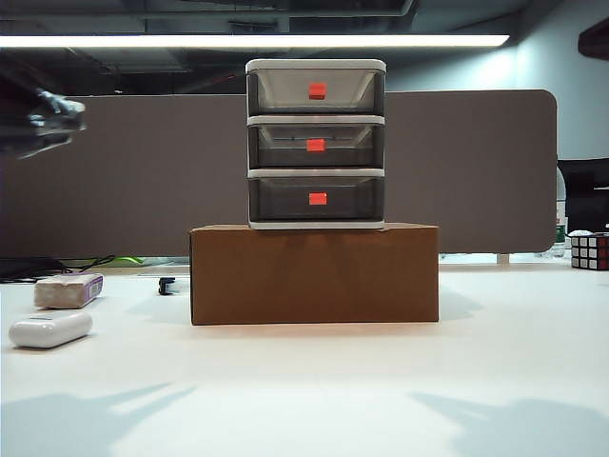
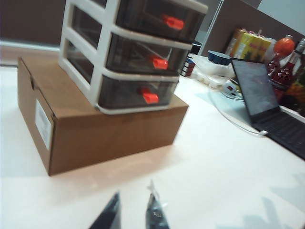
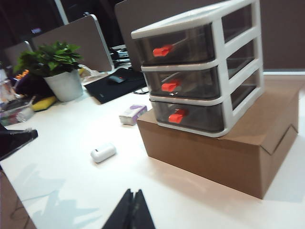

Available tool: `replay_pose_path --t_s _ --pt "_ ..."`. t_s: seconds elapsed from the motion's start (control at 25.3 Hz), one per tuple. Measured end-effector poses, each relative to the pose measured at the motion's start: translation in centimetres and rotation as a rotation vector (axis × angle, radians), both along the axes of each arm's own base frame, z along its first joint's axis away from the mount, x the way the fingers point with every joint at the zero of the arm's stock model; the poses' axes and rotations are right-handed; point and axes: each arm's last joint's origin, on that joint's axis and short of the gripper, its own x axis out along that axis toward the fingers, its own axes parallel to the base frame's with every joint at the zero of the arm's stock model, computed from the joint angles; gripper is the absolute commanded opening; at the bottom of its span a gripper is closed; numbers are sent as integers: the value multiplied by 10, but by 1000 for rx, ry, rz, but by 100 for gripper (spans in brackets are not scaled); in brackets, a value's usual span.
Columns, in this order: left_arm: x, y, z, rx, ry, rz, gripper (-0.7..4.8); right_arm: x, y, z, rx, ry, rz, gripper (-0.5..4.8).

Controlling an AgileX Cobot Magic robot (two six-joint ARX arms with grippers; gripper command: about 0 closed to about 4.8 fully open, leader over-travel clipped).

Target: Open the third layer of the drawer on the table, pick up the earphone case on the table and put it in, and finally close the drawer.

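The drawer [image 1: 316, 143] stands on a brown cardboard box [image 1: 314, 274] with all three tiers pushed in. Its third layer [image 1: 317, 198] is the lowest tier, with a red-orange handle [image 2: 149, 97]. On the table [image 1: 314, 390], far left, lies the white earphone case [image 1: 50, 329] [image 3: 103, 152]. My left gripper [image 2: 134, 200] hangs blurred at the upper left of the exterior view [image 1: 43, 122], well above the case; its fingers stand slightly apart with nothing between them. My right gripper [image 3: 134, 194] is shut and empty, above bare table in front of the box. Only a dark part of it shows at the upper right edge of the exterior view.
A greyish-white block with a purple end [image 1: 68, 290] lies just behind the case. A Rubik's cube [image 1: 590, 251] sits at the far right. A laptop [image 2: 267, 100], bottles and a potted plant [image 3: 57, 71] stand on the same white table. A grey partition [image 1: 476, 171] rises behind the drawer.
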Motion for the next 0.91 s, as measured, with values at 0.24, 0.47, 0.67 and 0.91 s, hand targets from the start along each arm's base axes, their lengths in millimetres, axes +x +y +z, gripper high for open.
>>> replay_pose_path --t_s 0.24,0.47,0.67,0.91 --pt "18 -19 -1 52 17 18 93 11 4 2 -51 123 -17 -6" --pt "41 -46 12 14 -19 3 92 31 12 15 -124 199 -13 -6" --pt "50 -58 21 -22 -51 -18 89 41 17 21 -120 205 46 -6" --pt "62 -72 25 -38 -5 -23 89 44 20 39 -57 28 90 -6"
